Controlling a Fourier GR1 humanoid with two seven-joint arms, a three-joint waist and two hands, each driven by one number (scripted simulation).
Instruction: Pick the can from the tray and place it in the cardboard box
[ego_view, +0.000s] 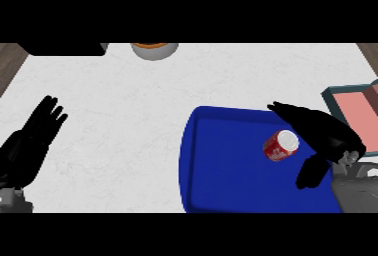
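The right hand (325, 135) hangs over the blue tray (221, 175), fingers spread wide; the red can (280, 145) lies on the tray between fingers and thumb, ungripped. The left hand (37, 132) rests open at the left edge.

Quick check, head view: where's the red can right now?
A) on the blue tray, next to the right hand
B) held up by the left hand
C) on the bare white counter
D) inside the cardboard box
A: the red can sits on the blue tray, in the gap between the open fingers and thumb of the right hand, not yet lifted.
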